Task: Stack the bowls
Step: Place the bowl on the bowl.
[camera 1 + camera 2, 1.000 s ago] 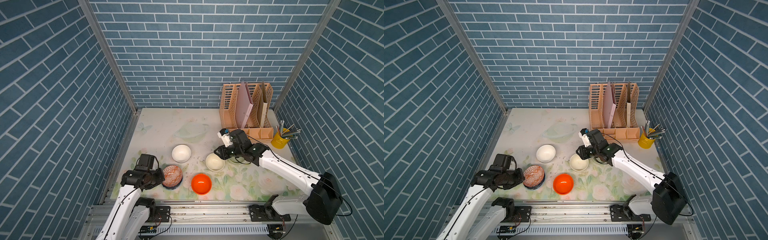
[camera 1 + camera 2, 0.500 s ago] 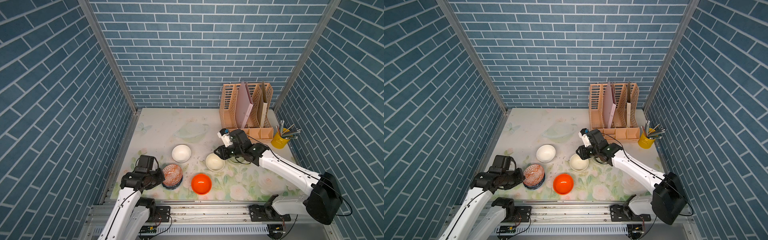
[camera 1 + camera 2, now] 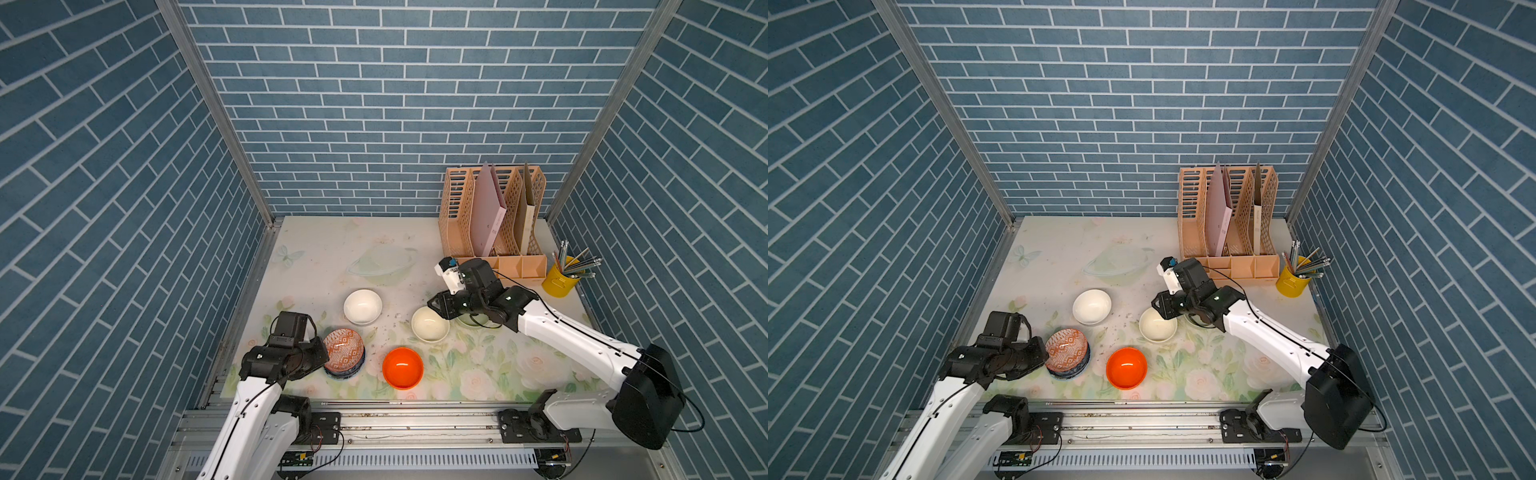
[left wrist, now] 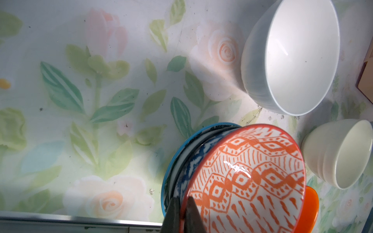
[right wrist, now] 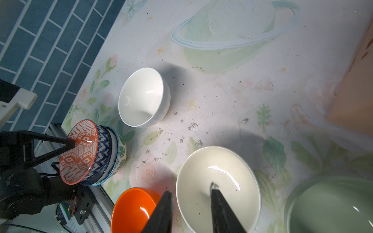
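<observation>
Left tool (image 4: 182,201) pinches the rim of the tilted red-patterned bowl (image 4: 252,181), nested in the blue bowl (image 5: 101,159) at the bench's (image 3: 324,257) near left. Right tool (image 5: 190,189), fingers (image 5: 219,205) spread, hovers above the cream bowl (image 5: 218,167) mid-bench, right of the white bowl (image 3: 362,306).

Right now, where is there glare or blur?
Left wrist view: a white glint on the red-orange patterned ceramic bowl; right wrist view: a glare streak inside the glossy cream round bowl, and the pale green round bowl is blurred; both top views: a highlight in the bright orange round bowl.
</observation>
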Robot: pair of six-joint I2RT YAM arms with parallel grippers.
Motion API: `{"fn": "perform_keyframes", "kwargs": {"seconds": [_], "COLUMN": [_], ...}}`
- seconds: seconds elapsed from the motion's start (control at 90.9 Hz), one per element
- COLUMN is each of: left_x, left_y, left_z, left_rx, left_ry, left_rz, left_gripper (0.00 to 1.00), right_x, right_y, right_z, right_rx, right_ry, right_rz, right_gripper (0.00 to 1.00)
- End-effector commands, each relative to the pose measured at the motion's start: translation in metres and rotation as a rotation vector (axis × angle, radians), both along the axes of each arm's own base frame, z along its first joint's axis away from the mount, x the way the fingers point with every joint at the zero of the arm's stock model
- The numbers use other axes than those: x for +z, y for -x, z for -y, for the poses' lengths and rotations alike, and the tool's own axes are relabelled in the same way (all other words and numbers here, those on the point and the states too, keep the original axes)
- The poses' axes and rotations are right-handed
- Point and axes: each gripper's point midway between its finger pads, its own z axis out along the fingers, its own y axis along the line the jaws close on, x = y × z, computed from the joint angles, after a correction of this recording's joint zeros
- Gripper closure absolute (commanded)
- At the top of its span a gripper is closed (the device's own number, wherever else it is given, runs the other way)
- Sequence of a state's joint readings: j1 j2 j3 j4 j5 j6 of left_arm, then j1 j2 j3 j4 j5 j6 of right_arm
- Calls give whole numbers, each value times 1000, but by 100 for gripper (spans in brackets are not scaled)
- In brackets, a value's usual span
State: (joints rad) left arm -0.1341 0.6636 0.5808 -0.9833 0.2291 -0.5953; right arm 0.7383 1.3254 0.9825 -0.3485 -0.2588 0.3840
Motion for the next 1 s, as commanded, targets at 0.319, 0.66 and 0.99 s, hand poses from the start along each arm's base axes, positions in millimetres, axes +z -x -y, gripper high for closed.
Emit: {"fn": "perform_keyframes", "kwargs": {"seconds": [0.319, 0.66, 0.99], "left_x": [-2, 1, 57], "left_y": [-2, -1, -16], "left_z": [2, 3, -1], "left_rx": [-23, -33, -38], "left_ry": [-1, -4, -33], "left_rz": [-20, -20, 79], "left_gripper": [93, 67, 61], "right_x": [-3, -5, -3], "right_y": [3, 2, 0], "right_z": [0, 1, 0], "right_rx": [31, 30, 24], "right_ry": [9, 12, 15], "right_rz": [13, 13, 14], "right_gripper": [64, 64, 64]}}
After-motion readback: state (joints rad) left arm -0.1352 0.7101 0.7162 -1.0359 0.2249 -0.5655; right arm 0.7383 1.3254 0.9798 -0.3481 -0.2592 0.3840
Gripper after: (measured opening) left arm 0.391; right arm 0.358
